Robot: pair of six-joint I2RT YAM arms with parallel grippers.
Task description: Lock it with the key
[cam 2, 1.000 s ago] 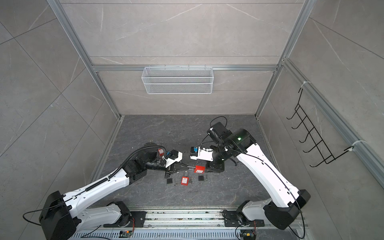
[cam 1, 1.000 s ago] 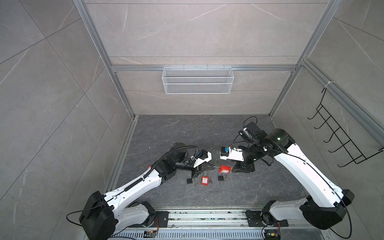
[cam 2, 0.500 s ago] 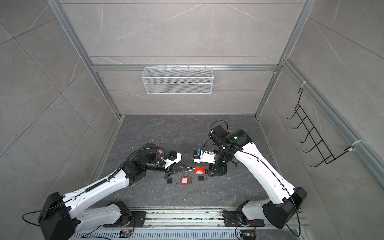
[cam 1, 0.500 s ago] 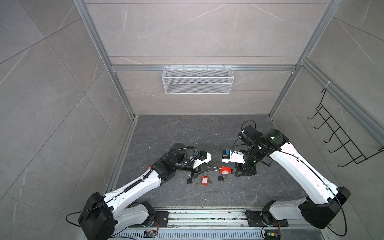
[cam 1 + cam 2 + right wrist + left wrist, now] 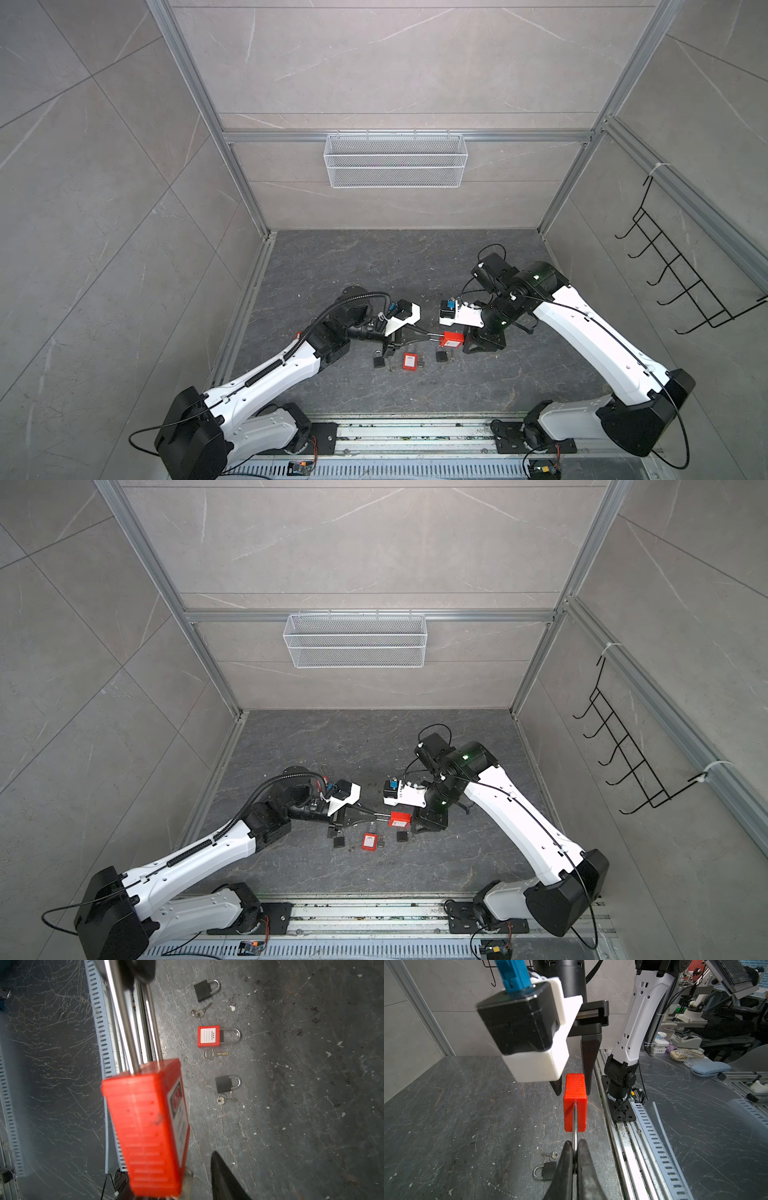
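Loose red padlock [image 5: 217, 1035], label [image 5: 207, 1035] "PROPERTY OF"

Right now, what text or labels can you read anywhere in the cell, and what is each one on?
"PROPERTY OF": on the white label of the red padlock on the floor.
Other marks beside it on that label: too small to read.
Sticker on the held red padlock: blurred, unreadable.
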